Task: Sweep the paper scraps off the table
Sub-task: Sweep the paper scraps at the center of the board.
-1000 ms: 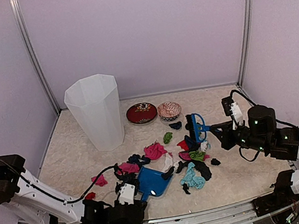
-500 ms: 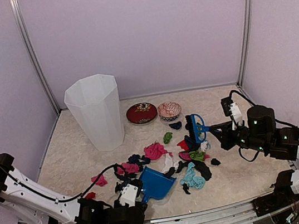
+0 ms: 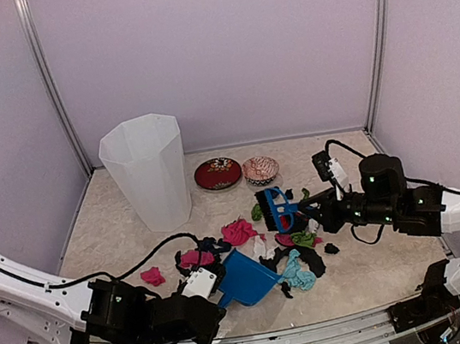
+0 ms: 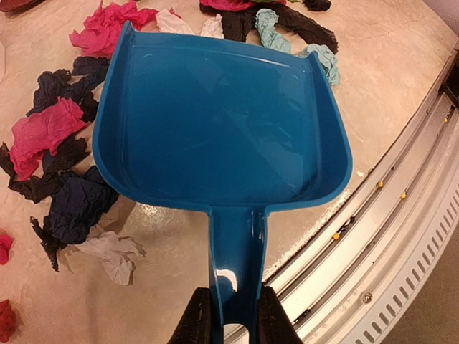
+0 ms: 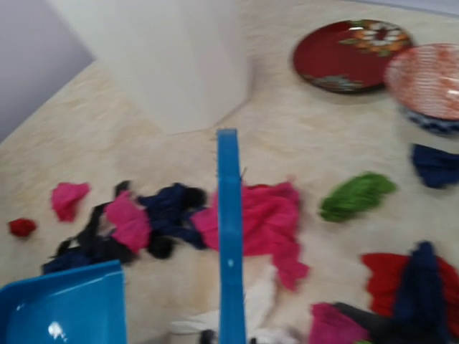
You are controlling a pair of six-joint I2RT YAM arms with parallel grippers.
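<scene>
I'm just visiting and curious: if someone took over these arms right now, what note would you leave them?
The left gripper is shut on the dustpan handle; pan empty, mouth facing the pile.
The right gripper is shut on the brush, at the pile's far side.
The paper scraps lie scattered on the table.
Done: tools in hand.
Left: sweep every scrap into the pan.

Taken from high behind the near edge, looking down and forward over the whole beige marbled table (image 3: 358,278). From the left wrist, close and steep onto a glossy blue plastic dustpan (image 4: 215,122) beside the ribbed metal rail (image 4: 401,215). From the right wrist, low and near, facing along a blue plastic brush (image 5: 228,229) toward the tall white faceted bin (image 5: 165,57). Overlapping in all three on the dustpan and the crumpled coloured paper scraps (image 3: 239,231) around it.
</scene>
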